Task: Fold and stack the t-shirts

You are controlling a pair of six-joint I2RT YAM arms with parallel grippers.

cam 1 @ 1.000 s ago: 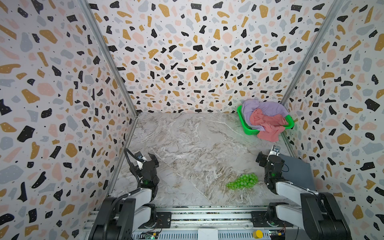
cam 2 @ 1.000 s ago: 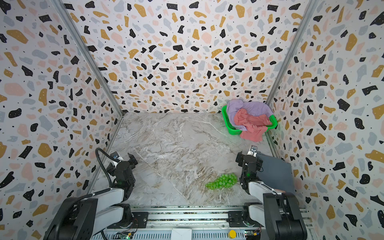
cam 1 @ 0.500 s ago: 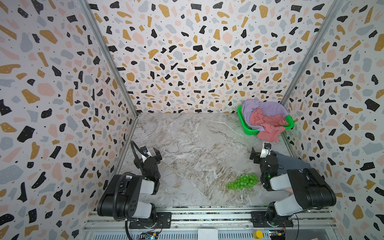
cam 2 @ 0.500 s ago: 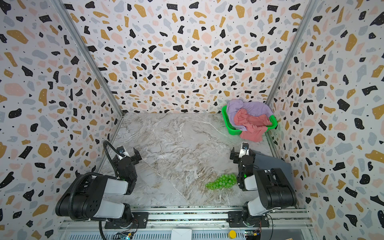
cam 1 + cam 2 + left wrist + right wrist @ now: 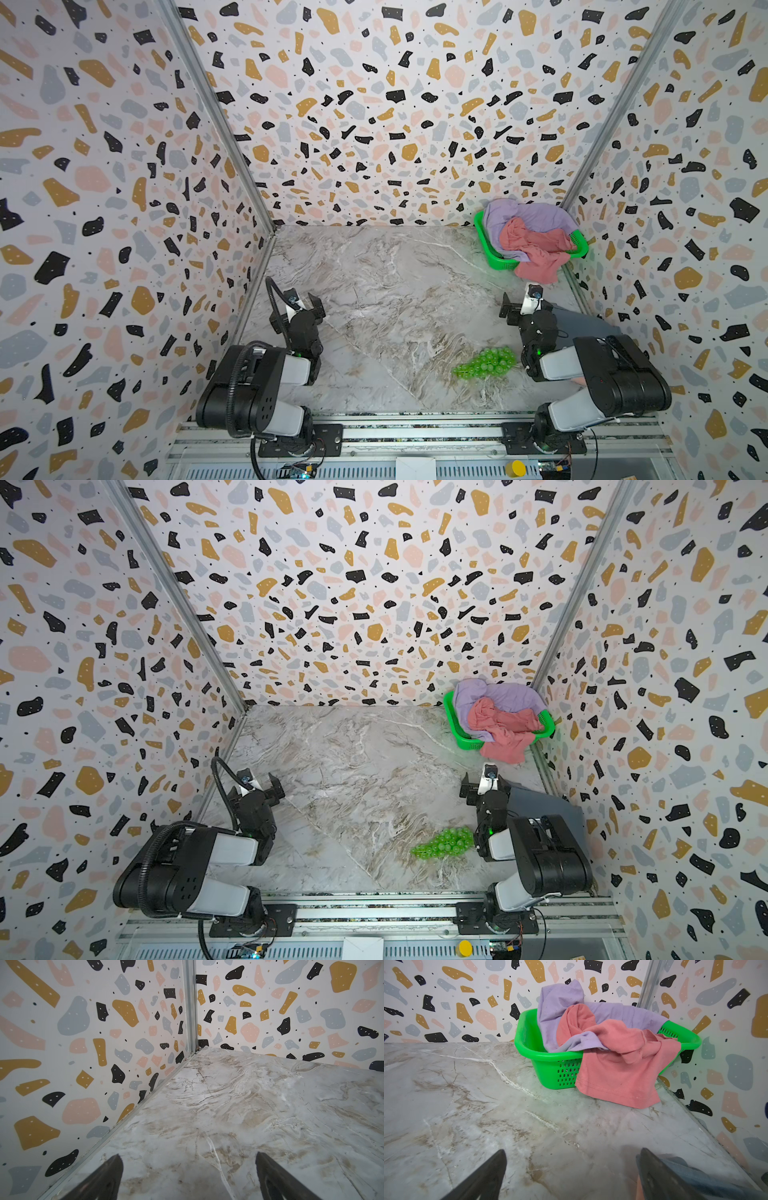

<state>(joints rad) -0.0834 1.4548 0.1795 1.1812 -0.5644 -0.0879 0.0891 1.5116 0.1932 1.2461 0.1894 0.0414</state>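
Observation:
Two t-shirts lie bunched in the green basket [image 5: 482, 239] [image 5: 529, 1043] in the far right corner. The lilac one [image 5: 528, 214] [image 5: 558, 1001] fills it. The rose pink one [image 5: 536, 257] [image 5: 616, 1072] hangs over its front rim onto the table. A slate grey t-shirt [image 5: 582, 324] [image 5: 540, 804] lies flat by the right wall, partly under the right arm. My right gripper [image 5: 524, 305] [image 5: 572, 1149] hovers open and empty at its inner edge, pointing at the basket. My left gripper [image 5: 297, 309] [image 5: 188, 1154] is open over bare marble near the left wall.
A bunch of green plastic grapes [image 5: 484, 363] [image 5: 444, 843] lies on the marble just left of the right arm. Patterned walls close in the left, back and right sides. A metal rail [image 5: 415, 432] runs along the front edge.
Both arms have risen from a low folded posture, their elbows now high. The right gripper has shifted a little left and back. Both grippers stay open and the shirts have not moved.

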